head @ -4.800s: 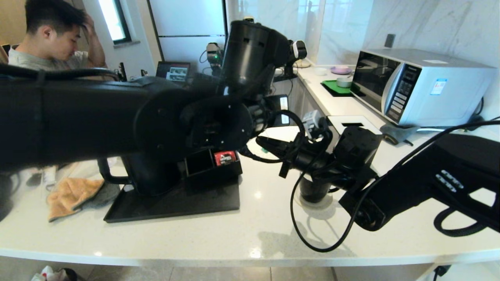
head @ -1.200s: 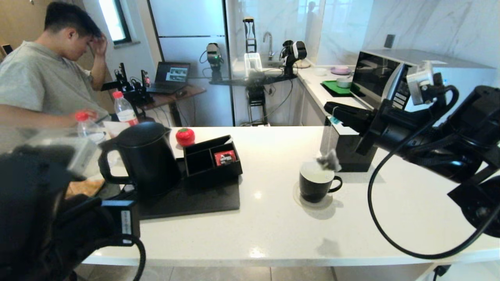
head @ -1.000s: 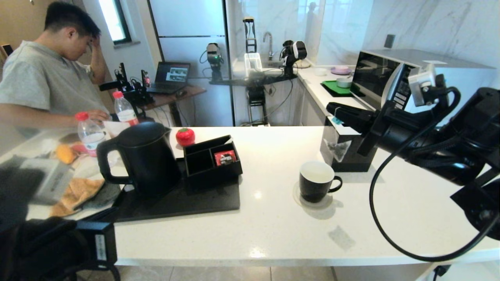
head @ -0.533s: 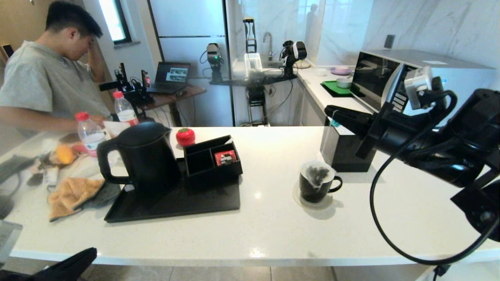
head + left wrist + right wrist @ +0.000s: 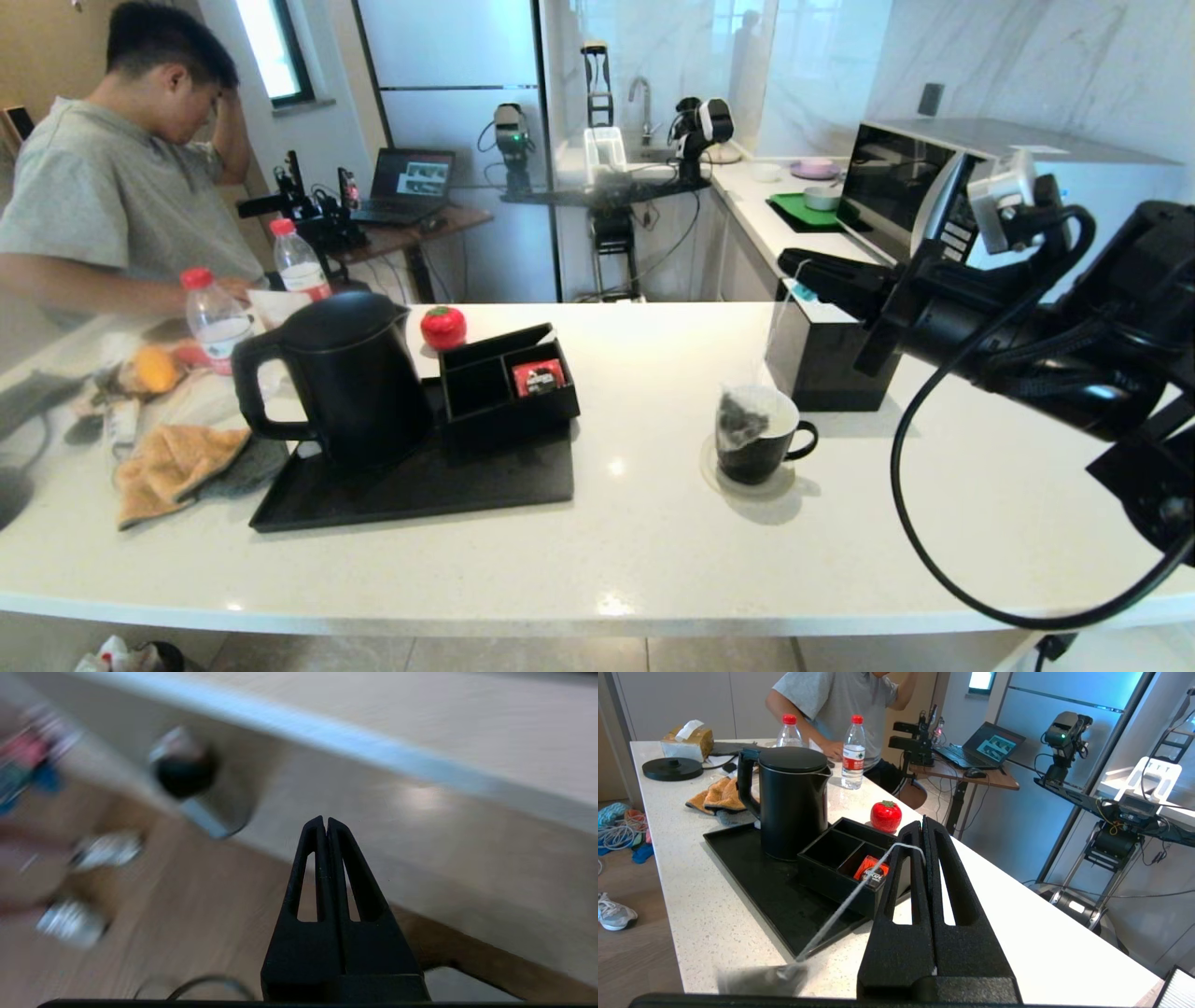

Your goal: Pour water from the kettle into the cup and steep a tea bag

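My right gripper (image 5: 794, 266) hovers high above the counter, shut on the string (image 5: 850, 900) of the tea bag. The greyish mesh tea bag (image 5: 740, 422) dangles at the left rim of the black cup (image 5: 761, 453), partly in front of its white inside. Whether there is water in the cup I cannot make out. The tall black kettle (image 5: 336, 373) stands upright on the black tray (image 5: 420, 495), far left of the cup, lid on. My left gripper (image 5: 325, 820) is outside the head view; it is shut and empty, down over the wooden floor beside the counter.
A black compartment box (image 5: 509, 392) with a red packet sits on the tray, with a red tomato-shaped thing (image 5: 442, 327) behind it. A black tissue box (image 5: 822, 364) stands just behind the cup. Bottles (image 5: 215, 317), an orange cloth (image 5: 168, 462) and a seated person (image 5: 112, 187) are at the left.
My left arm has dropped out of the head view, down and to the left. The tea bag has swung from beside the tissue box down to the cup's rim; the right gripper has risen and moved sideways.
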### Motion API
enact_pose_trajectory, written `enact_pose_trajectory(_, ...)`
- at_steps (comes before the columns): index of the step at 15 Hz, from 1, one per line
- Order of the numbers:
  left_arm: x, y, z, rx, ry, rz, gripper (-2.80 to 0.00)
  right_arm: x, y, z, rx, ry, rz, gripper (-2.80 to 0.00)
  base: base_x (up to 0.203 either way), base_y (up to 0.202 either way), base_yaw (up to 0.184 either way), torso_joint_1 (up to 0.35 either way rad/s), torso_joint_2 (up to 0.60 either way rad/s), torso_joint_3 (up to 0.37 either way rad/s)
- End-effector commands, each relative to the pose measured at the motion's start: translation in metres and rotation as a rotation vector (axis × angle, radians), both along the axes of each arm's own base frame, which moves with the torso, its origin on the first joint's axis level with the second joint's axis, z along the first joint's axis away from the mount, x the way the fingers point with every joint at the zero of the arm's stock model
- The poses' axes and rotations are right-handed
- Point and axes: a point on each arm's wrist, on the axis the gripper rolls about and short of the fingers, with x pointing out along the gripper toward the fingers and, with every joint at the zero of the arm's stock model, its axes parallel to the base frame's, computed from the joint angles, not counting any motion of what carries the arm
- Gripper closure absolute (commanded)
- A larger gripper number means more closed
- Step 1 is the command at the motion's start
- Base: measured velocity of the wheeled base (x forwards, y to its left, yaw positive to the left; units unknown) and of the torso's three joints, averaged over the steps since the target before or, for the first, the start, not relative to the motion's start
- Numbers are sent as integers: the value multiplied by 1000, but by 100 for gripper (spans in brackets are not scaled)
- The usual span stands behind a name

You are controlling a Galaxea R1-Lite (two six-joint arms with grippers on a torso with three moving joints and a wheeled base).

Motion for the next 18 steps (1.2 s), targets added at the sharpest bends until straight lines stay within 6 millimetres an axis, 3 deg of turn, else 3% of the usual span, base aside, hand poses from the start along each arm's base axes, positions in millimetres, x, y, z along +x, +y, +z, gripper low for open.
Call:
enact_pose_trajectory(1, -1, 7, -6, 31, 53, 162, 0, 0, 0, 0, -1, -2, 2, 0, 0, 0, 0, 0, 0, 0)
enact_pose_trajectory(4, -5, 18, -11, 136, 127, 398, 0, 1, 1, -2, -3, 3, 1, 0, 0, 0, 0, 0, 0, 0)
enact_pose_trajectory(7, -14, 18, -13, 179, 45, 409, 0, 1, 1, -2, -3, 3, 1, 0, 0, 0, 0, 0, 0, 0)
enact_pose_trajectory(11, -20, 13, -10, 124, -126, 79, 0, 2, 0, -2, -2, 2, -4, 0, 0, 0, 0, 0, 0, 0)
enact_pose_trajectory(15, -20, 6, -11, -4, -177, -223, 0, 1, -4, 0, 1, -6, -16, 0, 0, 0, 0, 0, 0, 0)
enact_pose_trajectory(18, -33, 2, -17, -108, -251, -462, 0, 0, -5, 2, 2, -10, -20, 0, 0, 0, 0, 0, 0, 0)
